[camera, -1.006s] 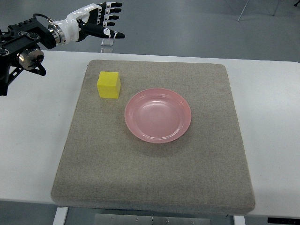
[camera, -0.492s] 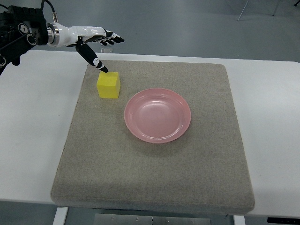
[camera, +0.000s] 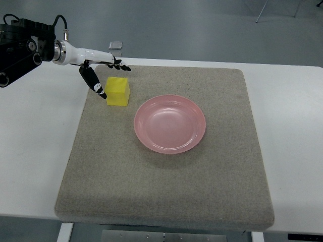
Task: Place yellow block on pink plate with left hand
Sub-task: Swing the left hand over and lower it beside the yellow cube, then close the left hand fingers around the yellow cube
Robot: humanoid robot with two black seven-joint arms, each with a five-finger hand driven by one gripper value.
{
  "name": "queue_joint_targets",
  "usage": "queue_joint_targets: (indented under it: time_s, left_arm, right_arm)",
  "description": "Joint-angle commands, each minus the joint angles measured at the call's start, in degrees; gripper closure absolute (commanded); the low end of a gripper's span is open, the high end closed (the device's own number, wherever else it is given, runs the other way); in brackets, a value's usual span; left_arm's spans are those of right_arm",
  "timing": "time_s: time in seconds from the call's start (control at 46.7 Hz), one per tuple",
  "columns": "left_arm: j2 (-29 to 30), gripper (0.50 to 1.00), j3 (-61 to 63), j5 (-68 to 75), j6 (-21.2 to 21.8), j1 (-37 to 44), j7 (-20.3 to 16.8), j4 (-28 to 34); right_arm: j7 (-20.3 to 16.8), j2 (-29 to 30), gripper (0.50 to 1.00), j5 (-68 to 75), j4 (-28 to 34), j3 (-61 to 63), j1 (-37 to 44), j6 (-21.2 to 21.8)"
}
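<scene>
A yellow block (camera: 118, 92) sits on the grey mat (camera: 166, 181) at its far left. A pink plate (camera: 170, 123) lies right of it near the mat's middle, empty. My left hand (camera: 111, 78) comes in from the upper left and straddles the block, open: the thumb (camera: 97, 85) points down along the block's left face and the fingers (camera: 117, 64) reach over its far edge. I cannot tell if the hand touches the block. The right arm is out of view.
The mat lies on a white table (camera: 35, 151). A small clear object (camera: 115, 45) lies on the floor beyond the table's far edge, behind the hand.
My left hand has come down and toward me from above the table's far edge to the block, turning so the thumb points down beside the block's left face. Block and plate have not moved.
</scene>
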Motion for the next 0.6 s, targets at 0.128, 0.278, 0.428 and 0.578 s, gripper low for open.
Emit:
queue_joint_targets:
  time_s: [0.128, 0.278, 0.428, 0.578]
  left_arm:
    - [-0.77, 0.523, 0.01, 1.91, 2.03, 1.29, 0.05, 0.13]
    - [-1.65, 0.514, -0.08, 1.65, 2.29, 2.08, -0.04, 0.13]
    - [-1.92, 0.516, -0.08, 1.65, 2.29, 2.25, -0.30, 0.04]
    - [-2.62, 0.628, 0.01, 2.18, 3.61, 2.52, -0.30, 0.39]
  right_arm:
    - [-0.02, 0.00, 0.576, 0.00, 0.00, 0.06, 0.00, 0.00]
    - [0.07, 0.00, 0.576, 0.00, 0.00, -0.03, 0.00, 0.00]
    - [-0.02, 0.00, 0.576, 0.00, 0.00, -0.03, 0.00, 0.00]
    - [0.07, 0.00, 0.576, 0.00, 0.00, -0.03, 0.00, 0.00]
